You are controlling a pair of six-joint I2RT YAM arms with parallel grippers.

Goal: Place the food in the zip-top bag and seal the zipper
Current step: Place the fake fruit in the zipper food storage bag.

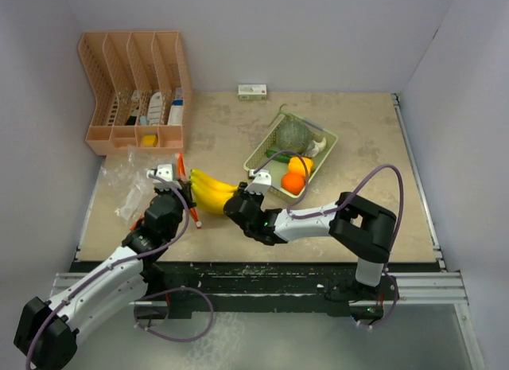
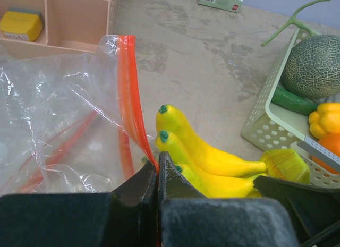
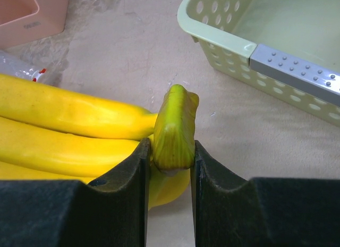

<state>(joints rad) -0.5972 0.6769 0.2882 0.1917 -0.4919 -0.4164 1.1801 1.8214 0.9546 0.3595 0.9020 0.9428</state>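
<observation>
Two grips on: left jaws pinch the zip-top bag (image 1: 121, 174) by its red edge, right jaws clamp the banana bunch (image 1: 208, 192) by its stem at the bag's 3 o'clock, so next it probably needs sliding toward 9 o'clock, inside.

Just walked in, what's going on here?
Left gripper has its jaws shut on the red zipper edge of the zip-top bag. Right gripper grips the banana bunch by its stem, tips toward the bag. Bananas aren't inside yet; melon, cucumber and orange sit in the basket.
</observation>
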